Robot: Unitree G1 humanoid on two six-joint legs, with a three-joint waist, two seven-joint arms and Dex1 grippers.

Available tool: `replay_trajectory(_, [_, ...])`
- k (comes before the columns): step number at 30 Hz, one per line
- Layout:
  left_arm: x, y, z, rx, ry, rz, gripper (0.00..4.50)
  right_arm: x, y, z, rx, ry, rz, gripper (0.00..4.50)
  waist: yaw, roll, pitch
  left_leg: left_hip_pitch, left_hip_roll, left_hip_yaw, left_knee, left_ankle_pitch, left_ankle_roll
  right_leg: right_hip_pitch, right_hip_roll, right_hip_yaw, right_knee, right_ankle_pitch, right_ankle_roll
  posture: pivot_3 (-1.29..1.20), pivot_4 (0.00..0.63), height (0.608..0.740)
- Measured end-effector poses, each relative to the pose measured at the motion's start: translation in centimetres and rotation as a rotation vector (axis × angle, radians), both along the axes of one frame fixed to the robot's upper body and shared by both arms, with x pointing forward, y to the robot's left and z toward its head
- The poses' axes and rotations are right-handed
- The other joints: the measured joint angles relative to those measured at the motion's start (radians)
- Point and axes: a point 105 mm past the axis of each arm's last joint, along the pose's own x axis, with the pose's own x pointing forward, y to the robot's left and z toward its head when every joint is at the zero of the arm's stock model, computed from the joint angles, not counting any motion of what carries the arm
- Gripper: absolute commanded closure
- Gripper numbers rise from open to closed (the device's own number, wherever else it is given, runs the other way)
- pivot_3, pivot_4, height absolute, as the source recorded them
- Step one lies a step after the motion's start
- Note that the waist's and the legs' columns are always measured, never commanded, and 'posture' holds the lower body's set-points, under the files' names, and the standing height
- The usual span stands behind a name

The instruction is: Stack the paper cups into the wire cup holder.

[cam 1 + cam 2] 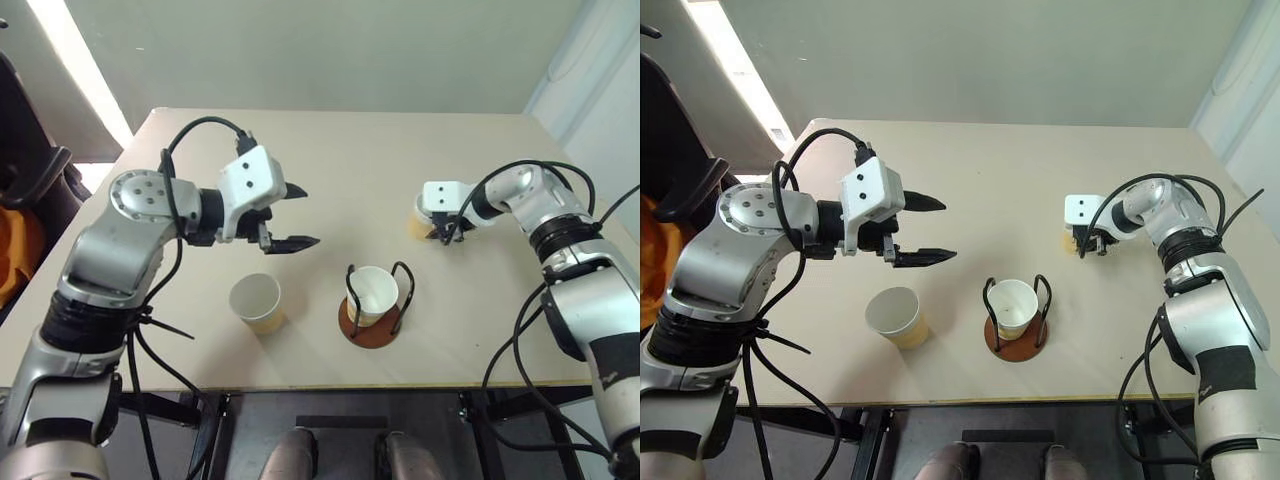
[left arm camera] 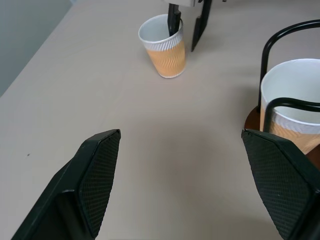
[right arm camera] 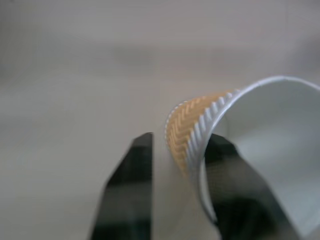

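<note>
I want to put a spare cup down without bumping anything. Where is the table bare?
The far end of the table is bare, as is the near right corner beside the wire cup holder. It is crowded between the loose cup and the holder, under the left tool, and around the right tool on its cup.

On the bench, one cup sits in the wire holder. A second cup stands beside it. The left hand hovers spread wide; the right hand is at a third cup
</note>
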Motion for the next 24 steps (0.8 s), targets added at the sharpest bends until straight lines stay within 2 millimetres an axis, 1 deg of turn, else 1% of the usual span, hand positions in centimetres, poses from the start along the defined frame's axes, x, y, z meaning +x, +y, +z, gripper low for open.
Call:
replay_trajectory(1, [0.0, 0.0, 0.0, 0.001, 0.000, -0.001, 0.33, -0.1, 0.0, 0.1, 0.001, 0.008, 0.006, 4.35, 0.000, 0.000, 0.000, 0.000, 0.000, 0.000, 0.000, 0.000, 0.000, 0.000, 0.000, 0.000, 0.000, 0.000, 0.000, 0.00, 0.150, 0.740])
replay_trajectory(2, [0.0, 0.0, 0.0, 0.002, -0.001, -0.001, 0.33, -0.2, 0.2, 0.3, 0.003, 0.014, 0.015, 4.47, 0.000, 0.000, 0.000, 0.000, 0.000, 0.000, 0.000, 0.000, 0.000, 0.000, 0.000, 0.000, 0.000, 0.000, 0.000, 0.00, 0.150, 0.740])
replay_trajectory(5, [0.0, 0.0, 0.0, 0.000, -0.002, 0.000, 0.33, -0.5, 0.9, 1.9, 0.022, 0.012, 0.066, 4.47, -0.001, 0.000, 0.000, 0.000, 0.000, 0.000, 0.000, 0.001, 0.000, 0.000, 0.000, 0.000, 0.001, 0.000, 0.000, 0.00, 0.150, 0.740])
replay_trajectory(8, [-0.1, -0.1, 0.0, -0.004, -0.001, -0.005, 0.33, -1.5, 1.6, 4.8, 0.062, -0.019, 0.157, 4.47, -0.001, 0.000, 0.000, 0.000, 0.000, 0.000, -0.001, 0.001, 0.000, 0.000, 0.000, -0.001, 0.001, -0.001, -0.002, 0.00, 0.150, 0.740])
replay_trajectory(9, [-0.1, -0.2, 0.0, -0.004, -0.001, -0.006, 0.33, -2.1, 2.0, 6.2, 0.090, -0.031, 0.190, 4.47, -0.001, 0.001, 0.000, -0.001, 0.000, 0.000, -0.001, 0.001, -0.001, 0.000, 0.000, -0.001, 0.000, -0.001, -0.002, 0.00, 0.150, 0.740])
replay_trajectory(11, [-0.1, -0.2, 0.1, -0.005, -0.001, -0.010, 0.33, -3.8, 3.4, 9.4, 0.157, -0.066, 0.277, 4.47, -0.002, 0.000, 0.000, -0.001, 0.000, 0.001, -0.001, 0.006, -0.009, 0.000, 0.001, -0.001, 0.000, -0.002, -0.003, 0.00, 0.150, 0.740])
replay_trajectory(13, [-0.2, -0.3, 0.0, -0.004, 0.004, -0.019, 0.33, -6.4, 5.1, 12.0, 0.211, -0.089, 0.386, 4.47, -0.002, 0.000, 0.000, -0.001, 0.001, 0.001, -0.001, 0.006, -0.010, 0.000, 0.001, -0.001, 0.000, -0.003, -0.005, 0.00, 0.150, 0.740])
replay_trajectory(14, [-0.3, -0.3, 0.0, -0.001, 0.007, -0.024, 0.33, -7.8, 5.6, 12.7, 0.229, -0.088, 0.434, 4.47, -0.001, 0.000, 0.000, -0.001, 0.001, 0.001, -0.001, 0.006, -0.010, 0.000, 0.001, -0.001, -0.001, -0.004, -0.006, 0.00, 0.150, 0.740])
replay_trajectory(16, [-0.3, -0.2, 0.0, 0.002, 0.008, -0.027, 0.33, -10.6, 6.9, 13.2, 0.247, -0.065, 0.532, 4.47, -0.001, 0.000, 0.000, -0.001, 0.002, 0.001, -0.001, 0.006, -0.011, 0.002, 0.002, -0.002, -0.001, -0.005, -0.007, 0.00, 0.150, 0.740])
replay_trajectory(18, [-0.4, -0.3, 0.0, 0.005, 0.007, -0.041, 0.33, -12.7, 7.7, 12.5, 0.238, -0.015, 0.599, 4.47, -0.002, 0.000, 0.000, -0.001, 0.002, 0.001, 0.000, 0.006, -0.011, 0.002, 0.002, -0.001, -0.002, -0.005, -0.007, 0.00, 0.150, 0.740])
replay_trajectory(21, [-0.4, -0.3, -0.1, 0.006, 0.008, -0.049, 0.33, -14.5, 8.2, 11.0, 0.222, 0.069, 0.641, 4.47, -0.002, 0.000, 0.000, 0.000, 0.002, 0.001, 0.000, 0.006, -0.010, 0.002, 0.002, -0.001, -0.001, -0.005, -0.007, 0.00, 0.150, 0.740])
replay_trajectory(24, [-0.5, -0.4, -0.2, 0.013, 0.017, -0.064, 0.33, -15.4, 8.5, 10.4, 0.199, 0.093, 0.671, 4.47, -0.003, 0.000, 0.000, 0.001, 0.002, 0.000, 0.000, 0.007, -0.007, 0.002, 0.002, -0.001, 0.000, -0.006, -0.010, 0.00, 0.150, 0.740])
